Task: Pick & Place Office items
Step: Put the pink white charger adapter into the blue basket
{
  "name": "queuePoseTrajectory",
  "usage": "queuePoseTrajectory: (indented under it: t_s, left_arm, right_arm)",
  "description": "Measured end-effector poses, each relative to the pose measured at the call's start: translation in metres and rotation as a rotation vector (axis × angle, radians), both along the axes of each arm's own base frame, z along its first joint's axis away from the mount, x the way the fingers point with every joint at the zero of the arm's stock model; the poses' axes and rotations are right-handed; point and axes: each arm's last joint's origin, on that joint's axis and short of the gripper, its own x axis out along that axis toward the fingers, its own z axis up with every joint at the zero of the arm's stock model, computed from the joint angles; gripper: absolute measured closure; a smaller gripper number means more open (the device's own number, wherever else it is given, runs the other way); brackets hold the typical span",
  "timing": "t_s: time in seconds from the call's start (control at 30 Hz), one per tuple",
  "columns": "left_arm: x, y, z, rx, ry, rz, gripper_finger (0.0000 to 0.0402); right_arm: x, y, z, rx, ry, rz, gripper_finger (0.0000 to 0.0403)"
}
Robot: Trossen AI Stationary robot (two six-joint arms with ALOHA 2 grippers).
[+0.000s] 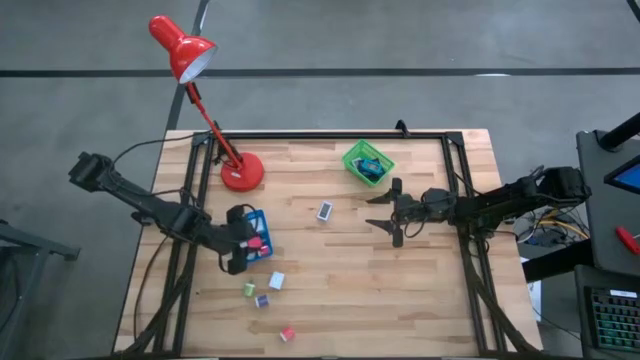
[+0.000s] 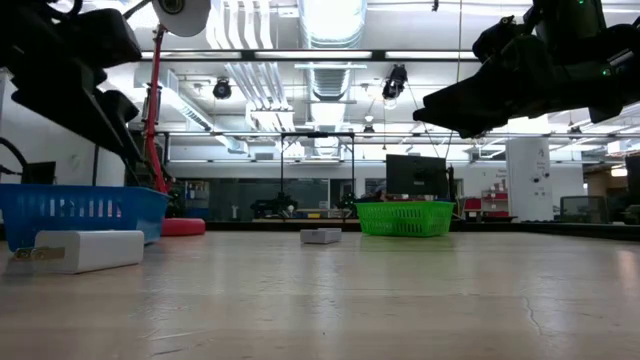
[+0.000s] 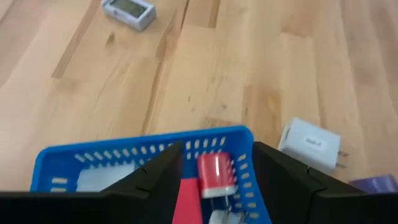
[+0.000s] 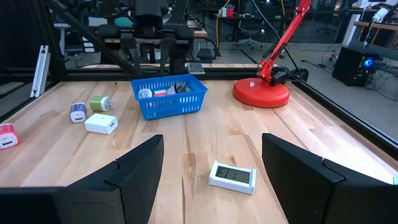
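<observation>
Office items — left claw [image 1: 243, 238] over blue tray [image 1: 262, 216], red piece [image 3: 216, 175] between its fingers.
Red piece sits low in the tray, fingers parted either side of it and apparently not pinching — drop looks done. Judgement: lift straight up, clear of the tray wall, before heading for the loose pieces: white block [image 1: 277, 281], green [image 1: 249, 290], purple [image 1: 262, 300], red [image 1: 287, 334], all on the worktop near the tray. Right claw [image 1: 392, 212] waits beside the green basket [image 1: 354, 158], fingers spread, empty; grey flat piece [image 1: 325, 211] lies nearby.
</observation>
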Motion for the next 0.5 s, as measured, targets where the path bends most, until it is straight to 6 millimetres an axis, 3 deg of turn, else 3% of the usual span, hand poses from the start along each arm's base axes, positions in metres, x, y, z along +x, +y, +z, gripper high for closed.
queuePoseTrajectory:
  t_s: [0.5]
  left_arm:
    - [0.007,-0.011,0.005,-0.113,-0.093,-0.056,0.0202]
  right_arm:
    - [0.000,0.000,0.000,0.000,0.000,0.000,0.0140]
